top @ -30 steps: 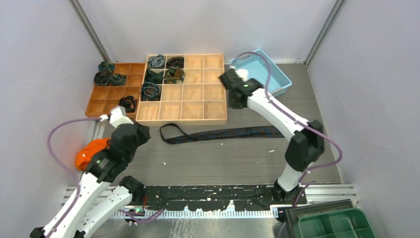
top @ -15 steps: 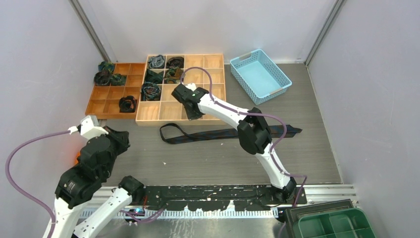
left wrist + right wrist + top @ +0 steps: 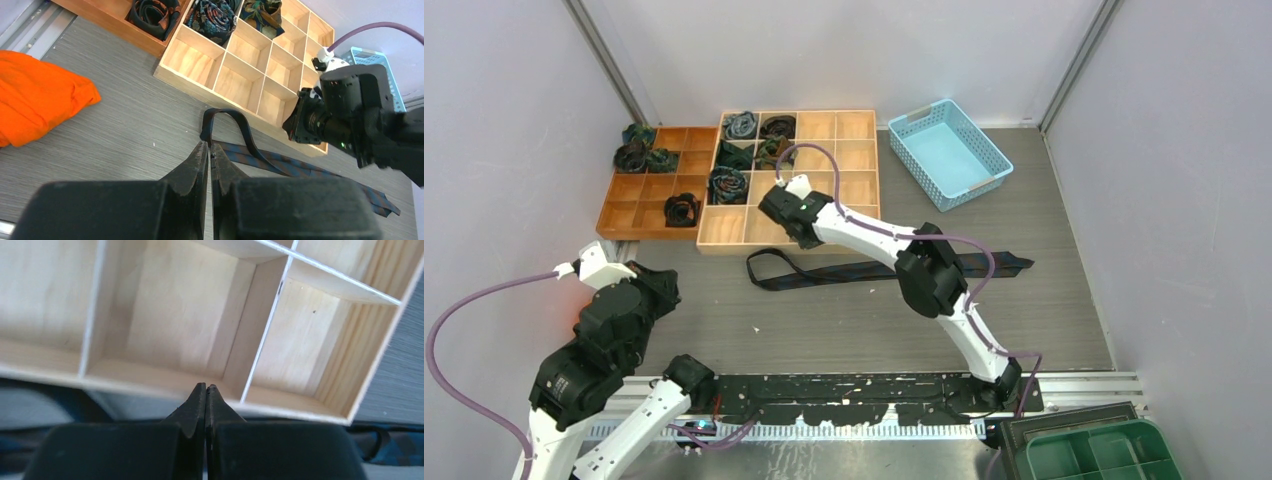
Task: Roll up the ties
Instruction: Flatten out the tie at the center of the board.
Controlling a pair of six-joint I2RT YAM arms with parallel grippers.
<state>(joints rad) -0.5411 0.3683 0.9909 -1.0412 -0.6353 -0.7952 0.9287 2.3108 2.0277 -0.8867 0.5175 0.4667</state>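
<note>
Ties (image 3: pixel 729 184) sit rolled up in the pale tray (image 3: pixel 844 225) and the darker tray (image 3: pixel 624 215). 1 long tie (image 3: pixel 844 271), dark blue with faint stripes, lies flat on the table (image 3: pixel 824 320) in front of the pale tray, its thin end bent in a loop. The right arm (image 3: pixel 929 275) hides its middle. Right gripper (image 3: pixel 206 387) is closed and empty over the pale tray. Left gripper (image 3: pixel 210 146) shows only a thin slit and holds nothing.
</note>
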